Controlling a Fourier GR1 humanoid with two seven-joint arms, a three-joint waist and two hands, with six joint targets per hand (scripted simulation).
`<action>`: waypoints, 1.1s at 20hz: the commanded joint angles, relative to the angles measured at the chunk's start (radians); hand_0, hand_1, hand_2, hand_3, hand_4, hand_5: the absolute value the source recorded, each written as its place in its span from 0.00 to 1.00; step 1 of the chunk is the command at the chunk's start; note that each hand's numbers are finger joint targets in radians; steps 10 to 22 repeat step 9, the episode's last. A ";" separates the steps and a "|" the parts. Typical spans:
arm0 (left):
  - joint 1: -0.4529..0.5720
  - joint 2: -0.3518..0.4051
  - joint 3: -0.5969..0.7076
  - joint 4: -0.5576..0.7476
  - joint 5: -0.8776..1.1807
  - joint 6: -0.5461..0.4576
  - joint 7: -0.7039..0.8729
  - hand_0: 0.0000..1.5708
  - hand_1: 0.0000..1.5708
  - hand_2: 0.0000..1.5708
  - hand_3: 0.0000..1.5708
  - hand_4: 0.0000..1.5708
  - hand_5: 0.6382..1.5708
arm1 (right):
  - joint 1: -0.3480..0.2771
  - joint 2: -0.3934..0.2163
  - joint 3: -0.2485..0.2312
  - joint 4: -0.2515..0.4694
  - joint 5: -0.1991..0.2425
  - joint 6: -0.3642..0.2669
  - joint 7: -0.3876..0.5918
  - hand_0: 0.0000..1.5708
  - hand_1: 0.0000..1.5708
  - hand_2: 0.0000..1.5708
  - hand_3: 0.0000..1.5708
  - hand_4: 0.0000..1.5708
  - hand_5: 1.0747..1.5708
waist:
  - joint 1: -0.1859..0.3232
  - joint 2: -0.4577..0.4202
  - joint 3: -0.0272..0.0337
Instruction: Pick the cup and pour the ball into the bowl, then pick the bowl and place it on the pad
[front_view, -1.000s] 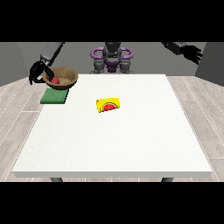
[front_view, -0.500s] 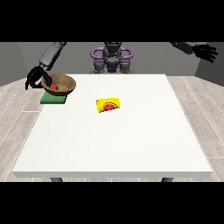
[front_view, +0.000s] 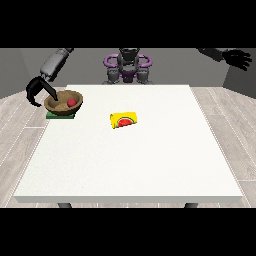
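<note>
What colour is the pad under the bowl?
Green; the pad shows beneath the brown bowl in the front view.

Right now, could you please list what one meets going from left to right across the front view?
Hand at the view's left → brown bowl holding the red ball, on the green pad → yellow cup lying on its side → hand at the view's right, raised off the table.

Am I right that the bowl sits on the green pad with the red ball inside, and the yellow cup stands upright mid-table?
Not quite. The front view shows the cup lying on its side mid-table, not upright. The rest holds: the bowl sits on the green pad with the red ball inside.
</note>
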 joint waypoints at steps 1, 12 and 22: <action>0.028 -0.067 -0.041 -0.072 -0.011 0.054 0.046 0.00 0.00 0.00 0.00 0.74 0.97 | -0.005 -0.038 -0.012 0.048 -0.018 0.078 -0.011 0.00 0.00 0.09 0.06 0.00 0.59 | -0.006 -0.051 0.0008; 0.068 -0.208 -0.195 -0.104 -0.095 0.151 0.230 0.00 0.00 0.00 0.00 0.57 0.99 | -0.077 0.065 0.097 -0.045 0.011 0.148 0.148 0.00 0.00 0.00 0.00 0.30 0.72 | -0.077 -0.398 -0.0024; 0.068 -0.208 -0.195 -0.104 -0.095 0.151 0.230 0.00 0.00 0.00 0.00 0.57 0.99 | -0.077 0.065 0.097 -0.045 0.011 0.148 0.148 0.00 0.00 0.00 0.00 0.30 0.72 | -0.077 -0.398 -0.0024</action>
